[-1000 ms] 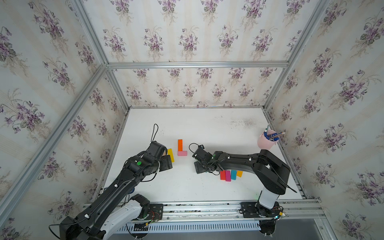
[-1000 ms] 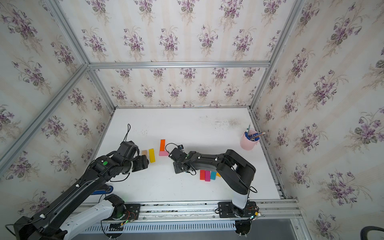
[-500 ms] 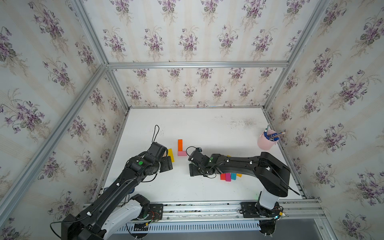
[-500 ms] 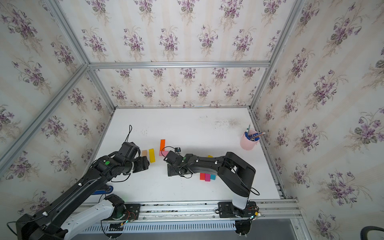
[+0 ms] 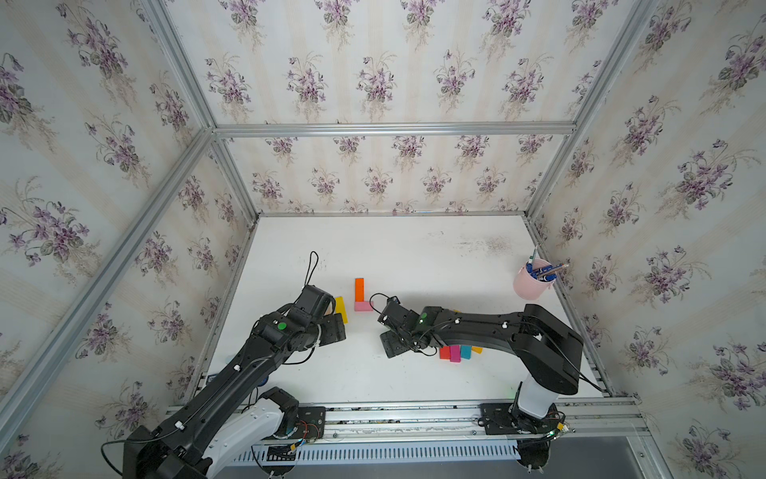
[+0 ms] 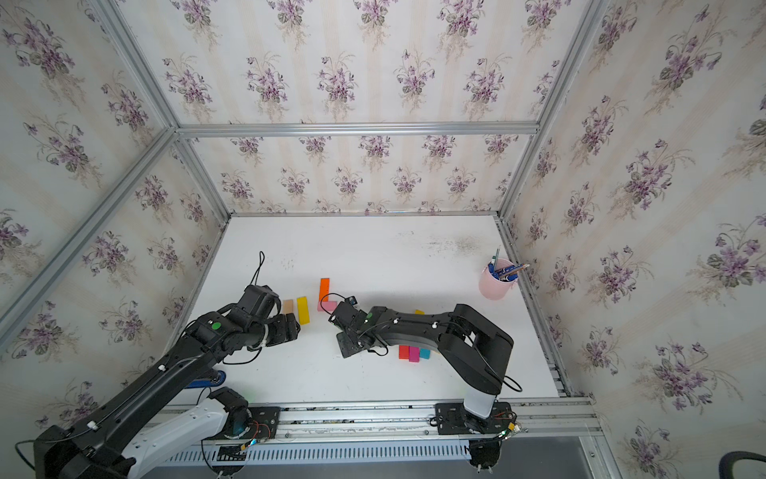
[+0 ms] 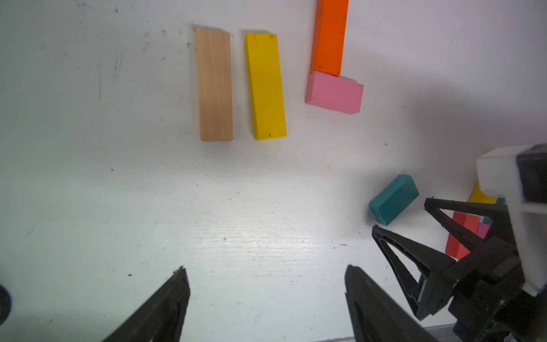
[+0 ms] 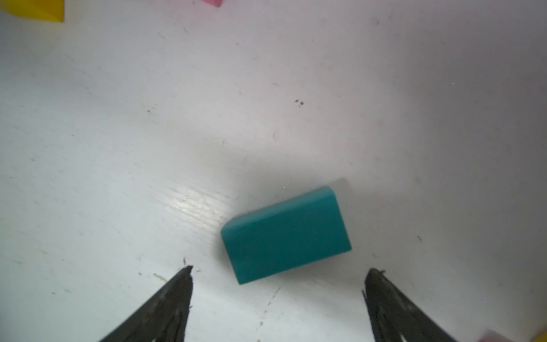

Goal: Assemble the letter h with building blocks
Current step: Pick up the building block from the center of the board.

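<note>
Right gripper (image 8: pixel 280 269), wide open and empty, hangs over the teal block (image 8: pixel 285 235), which lies loose on the counter (image 7: pixel 118 192), near-right of the pink block (image 7: pixel 334 93). Left gripper (image 7: pixel 266 267) is open and empty. Likely next: grip the teal block squarely and join it to the pink block.

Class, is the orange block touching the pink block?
Touching. The left wrist view shows the orange block butted end-on against the pink block, no table showing between them.
</note>
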